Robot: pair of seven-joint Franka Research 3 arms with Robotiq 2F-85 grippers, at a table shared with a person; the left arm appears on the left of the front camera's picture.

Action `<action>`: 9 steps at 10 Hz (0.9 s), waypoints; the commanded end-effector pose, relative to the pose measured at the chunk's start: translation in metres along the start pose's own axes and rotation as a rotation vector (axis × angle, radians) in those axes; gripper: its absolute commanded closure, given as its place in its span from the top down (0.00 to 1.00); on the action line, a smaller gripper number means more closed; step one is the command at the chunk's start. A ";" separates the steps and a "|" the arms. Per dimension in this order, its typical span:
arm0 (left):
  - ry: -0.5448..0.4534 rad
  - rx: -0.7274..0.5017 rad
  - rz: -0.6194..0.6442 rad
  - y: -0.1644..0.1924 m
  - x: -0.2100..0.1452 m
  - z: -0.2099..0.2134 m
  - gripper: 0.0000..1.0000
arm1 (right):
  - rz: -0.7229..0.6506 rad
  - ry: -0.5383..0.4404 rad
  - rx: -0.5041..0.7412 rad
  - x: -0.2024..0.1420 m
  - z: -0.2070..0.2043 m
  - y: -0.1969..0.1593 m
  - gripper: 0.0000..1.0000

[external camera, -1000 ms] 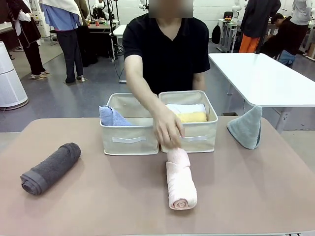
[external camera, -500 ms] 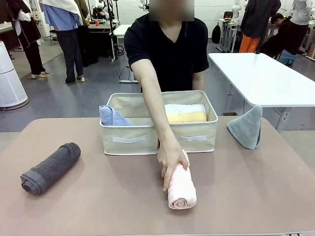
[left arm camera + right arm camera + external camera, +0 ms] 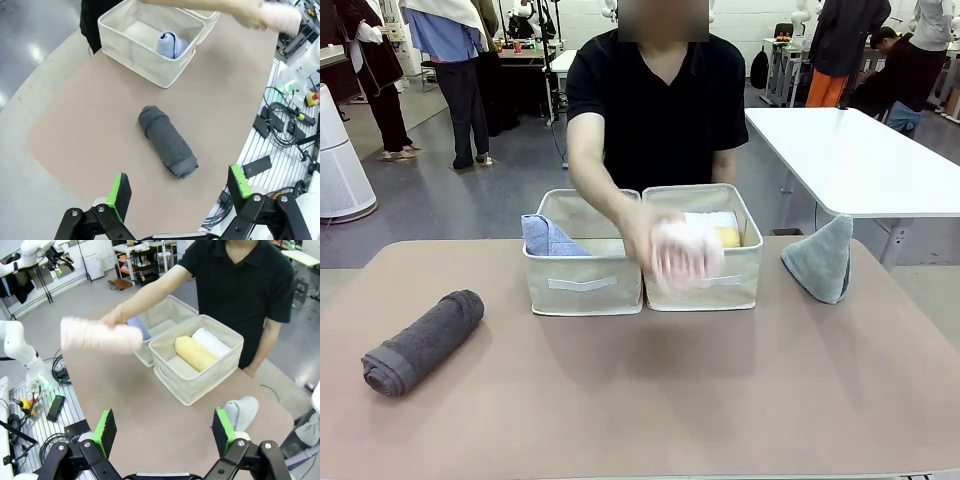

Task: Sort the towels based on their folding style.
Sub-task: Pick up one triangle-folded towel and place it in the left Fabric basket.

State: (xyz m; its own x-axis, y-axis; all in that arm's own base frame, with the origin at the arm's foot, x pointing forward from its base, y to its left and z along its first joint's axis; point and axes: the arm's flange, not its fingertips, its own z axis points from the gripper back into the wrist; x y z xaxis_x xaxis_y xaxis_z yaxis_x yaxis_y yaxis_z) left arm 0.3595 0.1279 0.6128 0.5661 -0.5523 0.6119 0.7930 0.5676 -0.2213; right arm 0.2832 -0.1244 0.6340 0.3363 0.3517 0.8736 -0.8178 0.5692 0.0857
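A person's hand holds a pale pink rolled towel (image 3: 685, 252) (image 3: 100, 335) in the air in front of the right beige bin (image 3: 740, 290). That bin holds a yellow roll (image 3: 195, 353) and a white roll (image 3: 212, 341). A light blue cone-folded towel (image 3: 548, 237) (image 3: 171, 44) sits in the left bin (image 3: 582, 295). On the table's left lies a dark grey roll (image 3: 423, 342) (image 3: 167, 141), and a grey-green cone (image 3: 821, 260) (image 3: 241, 410) stands at the right. My left gripper (image 3: 180, 186) hovers open, high above the dark grey roll. High over the table, my right gripper (image 3: 164, 426) is open too.
The brown tabletop (image 3: 640, 400) has free room in front of the bins. The person stands behind the bins, one arm reaching over them. A white table (image 3: 850, 160) stands behind at the right. Cables and gear (image 3: 285, 130) lie off the table's edge.
The person's hand closed on the pale pink roll lying on the table in front of the bins and lifted it up to the right bin's front. Neither gripper changed.
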 end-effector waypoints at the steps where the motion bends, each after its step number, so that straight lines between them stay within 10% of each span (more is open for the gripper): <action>1: -0.012 0.013 -0.006 -0.007 -0.005 0.004 1.00 | 0.002 -0.002 -0.007 -0.001 -0.003 0.000 1.00; 9: -0.104 -0.061 -0.100 0.016 -0.005 0.014 1.00 | 0.002 -0.002 -0.007 -0.001 -0.003 0.000 1.00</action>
State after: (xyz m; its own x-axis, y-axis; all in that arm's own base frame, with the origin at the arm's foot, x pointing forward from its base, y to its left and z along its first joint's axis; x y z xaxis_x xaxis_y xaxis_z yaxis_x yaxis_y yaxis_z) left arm 0.3577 0.1374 0.6172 0.5243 -0.5507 0.6495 0.8152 0.5451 -0.1959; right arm 0.2832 -0.1244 0.6340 0.3364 0.3518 0.8736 -0.8178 0.5691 0.0857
